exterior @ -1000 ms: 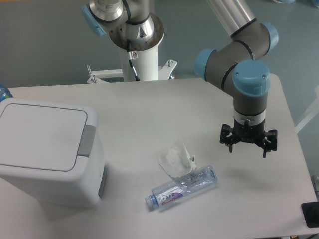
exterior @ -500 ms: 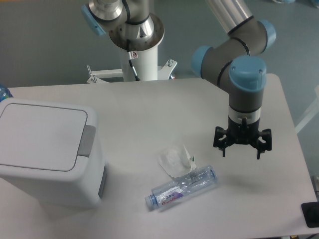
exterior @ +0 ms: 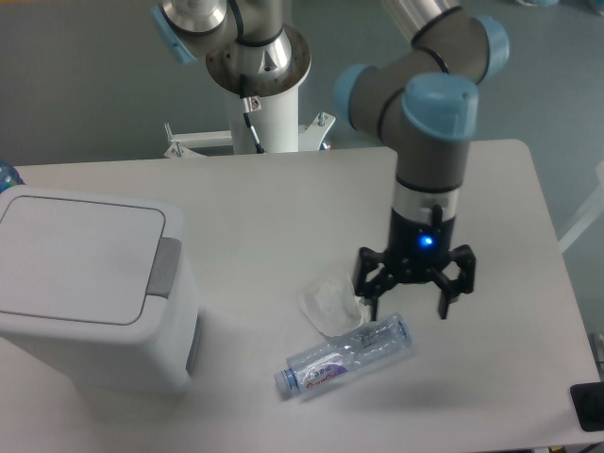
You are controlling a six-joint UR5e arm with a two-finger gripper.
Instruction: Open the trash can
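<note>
Camera view from above and in front: a pale grey surface (exterior: pixel 283 203) is seen, with the white trash can (exterior: pixel 90 283) set at its left edge. The flat lid (exterior: pixel 80 255) is shut and lies level, and the grey push-button strip (exterior: pixel 166 268) is found on the lid's right side, facing the middle of the surface. Nothing is touching the trash can.

Well apart from it, right of centre, the arm (exterior: pixel 429 123) is pointed down at a slant, and a blue light is lit on the wrist. The gripper (exterior: pixel 409 309) is held with its two black fingers (exterior: pixel 367 283) spread wide, and nothing is held between them. It is positioned well above a clear plastic bottle (exterior: pixel 345 355), which is laid on its side with its blue cap towards the lower left. A crumpled white tissue or piece of wrapping is lying just beside the bottle's upper left, well below the left finger. The arm's white base column (exterior: pixel 269 113) is seen behind the far edge of the surface. A dark object (exterior: pixel 587 408) is cut off by the lower right corner.
</note>
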